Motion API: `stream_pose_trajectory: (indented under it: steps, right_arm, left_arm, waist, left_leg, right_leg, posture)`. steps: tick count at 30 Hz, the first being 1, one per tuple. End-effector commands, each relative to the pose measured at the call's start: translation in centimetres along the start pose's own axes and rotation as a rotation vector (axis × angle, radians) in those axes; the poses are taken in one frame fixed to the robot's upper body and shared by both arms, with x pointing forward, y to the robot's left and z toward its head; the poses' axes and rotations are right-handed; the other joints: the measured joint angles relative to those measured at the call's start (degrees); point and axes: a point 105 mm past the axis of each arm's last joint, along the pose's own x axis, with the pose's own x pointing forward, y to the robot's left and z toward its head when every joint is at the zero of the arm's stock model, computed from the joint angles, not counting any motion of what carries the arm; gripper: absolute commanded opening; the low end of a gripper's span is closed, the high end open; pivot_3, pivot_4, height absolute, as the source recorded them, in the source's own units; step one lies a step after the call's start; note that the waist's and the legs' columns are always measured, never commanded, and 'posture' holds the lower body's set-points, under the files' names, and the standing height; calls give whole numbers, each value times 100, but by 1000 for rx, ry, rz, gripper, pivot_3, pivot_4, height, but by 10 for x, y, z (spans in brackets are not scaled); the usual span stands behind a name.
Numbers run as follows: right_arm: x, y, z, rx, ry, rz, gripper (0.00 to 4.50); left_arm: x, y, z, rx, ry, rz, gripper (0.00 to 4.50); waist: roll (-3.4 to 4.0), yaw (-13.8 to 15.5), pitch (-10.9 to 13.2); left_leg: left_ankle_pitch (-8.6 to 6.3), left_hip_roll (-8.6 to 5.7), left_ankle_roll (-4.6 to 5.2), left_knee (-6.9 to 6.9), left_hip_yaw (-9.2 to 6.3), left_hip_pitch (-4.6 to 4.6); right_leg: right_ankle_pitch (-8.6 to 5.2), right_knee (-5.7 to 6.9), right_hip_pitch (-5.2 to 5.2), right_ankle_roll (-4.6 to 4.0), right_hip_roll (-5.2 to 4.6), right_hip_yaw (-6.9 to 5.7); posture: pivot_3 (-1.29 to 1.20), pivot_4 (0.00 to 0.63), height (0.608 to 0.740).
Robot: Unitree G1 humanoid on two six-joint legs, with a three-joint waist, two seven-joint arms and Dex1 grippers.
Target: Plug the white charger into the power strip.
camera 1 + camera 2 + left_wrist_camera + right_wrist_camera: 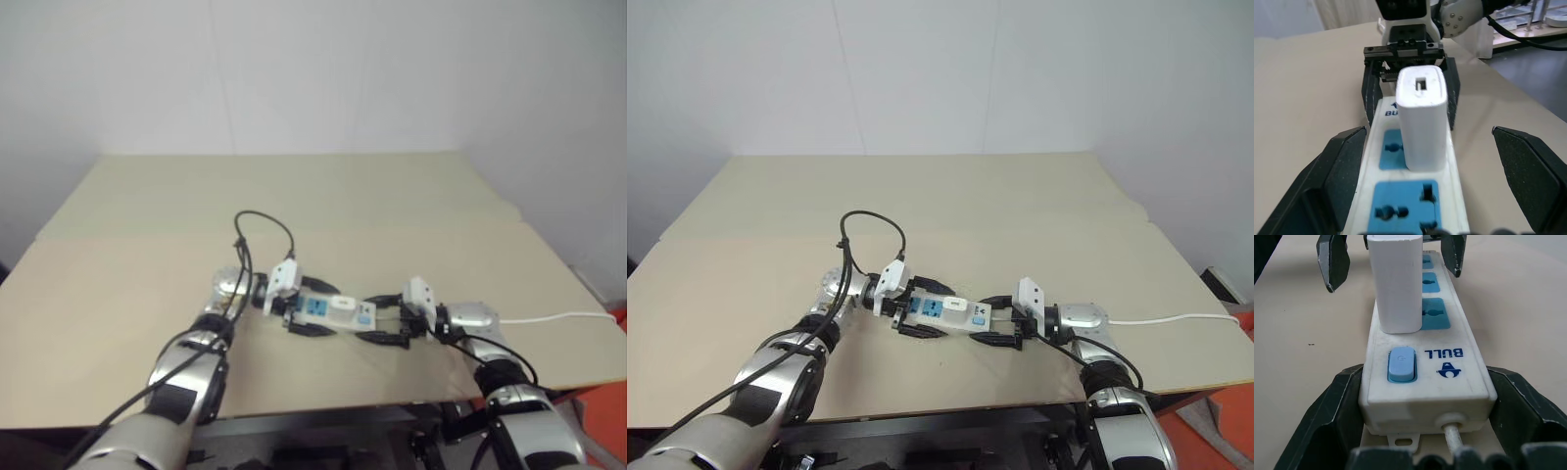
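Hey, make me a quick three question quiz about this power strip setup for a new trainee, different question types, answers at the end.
1. True or false: the white charger stands upright in a socket of the power strip.
2. Which gripper holds the strip's switch end? A) left gripper B) right gripper
3. Fill in: the left gripper's fingers stand ____ on either side of the strip.

Key: 1 true; 2 B; 3 open

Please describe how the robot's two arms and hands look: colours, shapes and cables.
Both arms are silver metal with black joints and loose black cables. The left hand and right hand each have a white housing and two broad black fingers with a matte, grainy surface.
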Motion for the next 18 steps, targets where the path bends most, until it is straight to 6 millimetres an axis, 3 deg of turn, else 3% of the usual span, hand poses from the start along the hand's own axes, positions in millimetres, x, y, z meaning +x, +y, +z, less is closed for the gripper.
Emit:
stream_pose_trajectory:
  steps: [1, 4, 6, 8, 14, 18]
  right_arm:
    - [5, 4, -3, -14, 22, 17, 3408]
    - [3, 1, -1, -15, 13, 9, 3408]
    - [2, 0, 0, -14, 7, 5, 4124]
    - [2, 0, 0, -8, 5, 11, 4448]
    - [-6, -2, 4, -28, 2, 11, 4448]
    - [-24, -6, 9, -66, 24, -8, 4448]
  left_arm:
    - [-16, 14, 24, 153, 65, -10, 4484]
    - [-28, 19, 37, 187, 54, 9, 4484]
    - [-33, 18, 43, 204, 30, 25, 4500]
    - [-37, 17, 45, 215, 14, 35, 4500]
    - [-50, 13, 57, 228, -77, 94, 4500]
    - [-66, 6, 69, 252, -97, 133, 4500]
  waist:
    - [1, -4, 1]
    - [3, -6, 3]
    - [5, 4, 6]
    - [14, 35, 15]
    - [16, 69, 24]
    - [19, 94, 39]
  left_leg:
    - [0, 0, 0, 1, 0, -12]
    - [0, 0, 0, 1, -1, -18]
    - [0, 1, 0, 1, -1, -19]
    - [0, 0, 0, 2, 0, -21]
    - [0, 1, 0, 5, 4, -32]
    - [0, -1, 0, 8, 5, -36]
  right_leg:
    - [1, 3, -14, -1, 0, 1]
    - [1, 3, -19, -1, 0, 1]
    - [2, 3, -19, -1, -2, 0]
    - [2, 2, -21, -1, -4, -1]
    - [1, -2, -30, -1, -4, 0]
    - [1, -1, -31, -1, -7, -1]
  posture:
    - [0, 150, 740]
    - [0, 150, 740]
    - [0, 150, 740]
    - [0, 150, 740]
    - [0, 150, 740]
    - [0, 150, 740]
